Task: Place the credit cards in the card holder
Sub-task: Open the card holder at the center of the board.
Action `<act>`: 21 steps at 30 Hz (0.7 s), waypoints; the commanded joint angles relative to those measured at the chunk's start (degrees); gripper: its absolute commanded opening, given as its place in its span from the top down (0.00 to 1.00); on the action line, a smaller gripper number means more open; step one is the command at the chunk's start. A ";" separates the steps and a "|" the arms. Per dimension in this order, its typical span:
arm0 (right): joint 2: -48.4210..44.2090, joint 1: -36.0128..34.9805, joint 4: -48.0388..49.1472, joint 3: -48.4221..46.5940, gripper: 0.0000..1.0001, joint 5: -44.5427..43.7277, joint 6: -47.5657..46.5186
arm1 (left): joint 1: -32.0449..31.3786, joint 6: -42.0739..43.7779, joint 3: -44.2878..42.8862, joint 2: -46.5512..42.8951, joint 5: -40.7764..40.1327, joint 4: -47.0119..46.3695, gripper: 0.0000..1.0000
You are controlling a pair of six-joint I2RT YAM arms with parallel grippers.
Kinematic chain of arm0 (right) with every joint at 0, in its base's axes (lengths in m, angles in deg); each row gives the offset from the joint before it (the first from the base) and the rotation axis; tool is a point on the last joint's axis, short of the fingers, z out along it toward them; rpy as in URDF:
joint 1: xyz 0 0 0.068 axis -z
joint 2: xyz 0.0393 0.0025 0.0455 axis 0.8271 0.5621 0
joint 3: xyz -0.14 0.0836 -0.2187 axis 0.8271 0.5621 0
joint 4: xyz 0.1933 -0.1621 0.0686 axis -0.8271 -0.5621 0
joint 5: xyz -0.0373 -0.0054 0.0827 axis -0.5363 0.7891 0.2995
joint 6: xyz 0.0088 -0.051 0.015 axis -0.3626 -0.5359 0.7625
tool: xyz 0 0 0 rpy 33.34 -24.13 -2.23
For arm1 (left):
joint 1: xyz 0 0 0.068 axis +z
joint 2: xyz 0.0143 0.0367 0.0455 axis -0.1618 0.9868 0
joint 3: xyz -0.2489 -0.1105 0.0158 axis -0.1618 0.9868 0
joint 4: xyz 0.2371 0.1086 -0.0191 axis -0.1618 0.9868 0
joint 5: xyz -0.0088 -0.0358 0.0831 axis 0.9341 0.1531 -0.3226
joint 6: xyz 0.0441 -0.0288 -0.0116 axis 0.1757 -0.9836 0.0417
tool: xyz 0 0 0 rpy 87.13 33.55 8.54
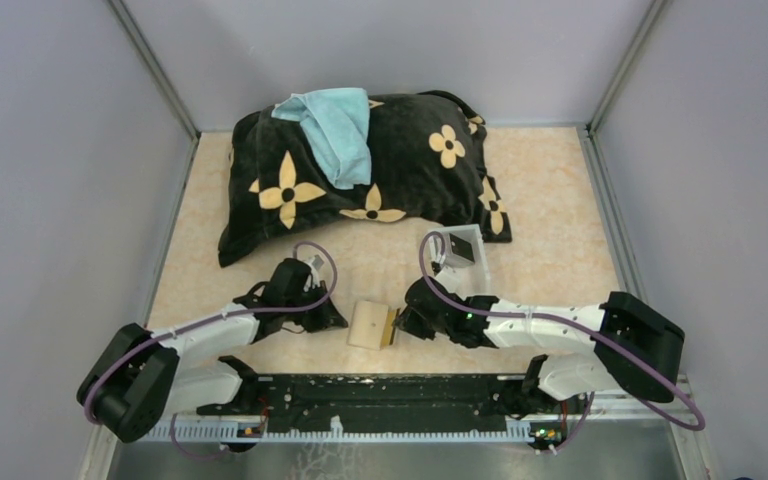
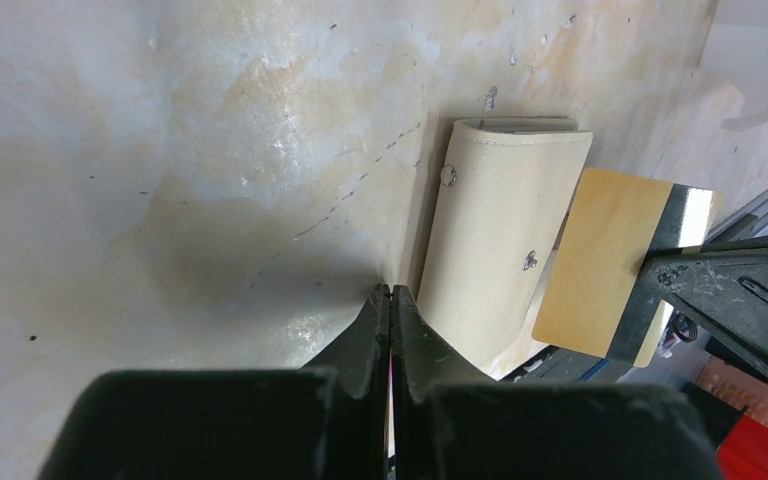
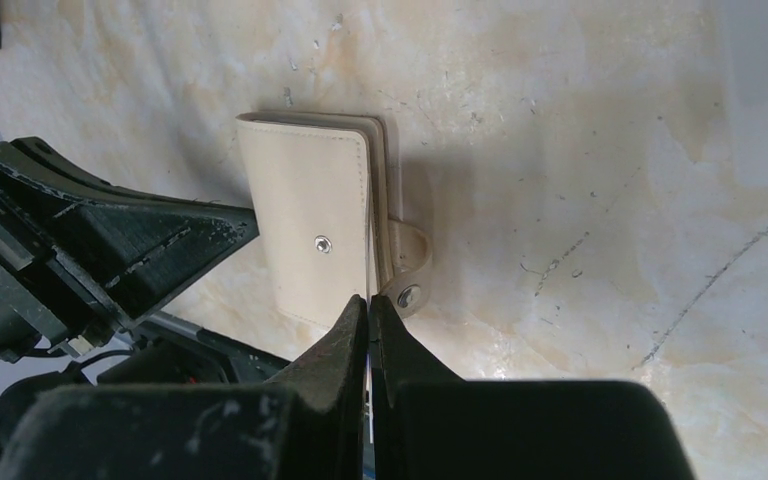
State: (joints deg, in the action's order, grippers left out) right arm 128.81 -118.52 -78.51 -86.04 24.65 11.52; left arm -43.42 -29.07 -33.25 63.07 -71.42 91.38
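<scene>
Hands come nearest, two of them, low toward 6 o'clock in the overhead view. The left hand (image 1: 338, 322) has its fingers pressed fully together with nothing visibly held, tips just beside the card holder (image 1: 370, 325). The right hand (image 1: 403, 322) is clamped just as tight, but on one gold credit card (image 2: 605, 260) with a dark stripe. The one card holder lies flat and folded on the tabletop (image 1: 550, 200) between them, with the left hand at its 9 o'clock and the right hand at its 3 o'clock.

The left wrist view best shows the card's broad face, tilted at the holder's edge. The right wrist view does not show that face, but it gives the plainest look at the one snap tab (image 3: 408, 270), which hangs unfastened off the holder's side.

At the holder's 1 o'clock, one white tray (image 1: 479, 240) holds something dark; how many pieces I cannot tell. Farther off, at 12 o'clock, one black pillow (image 1: 400, 170) with yellow flowers carries one teal cloth (image 1: 335, 130).
</scene>
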 commanded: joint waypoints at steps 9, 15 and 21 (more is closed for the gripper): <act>0.33 0.50 2.64 -0.47 1.00 -0.58 -2.70 | -0.52 1.98 -0.72 1.93 -0.89 1.40 1.00; 1.26 0.49 2.36 -0.76 1.00 -0.40 -4.58 | -0.52 2.24 -1.02 2.95 -0.76 0.96 1.00; 1.99 0.57 3.76 -0.65 1.00 0.21 -6.13 | -0.53 2.50 -1.42 3.99 -0.41 0.44 1.00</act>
State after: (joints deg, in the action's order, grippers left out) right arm 130.32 -118.50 -77.33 -85.45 24.72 7.37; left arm -43.68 -28.65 -34.43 65.51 -70.59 90.46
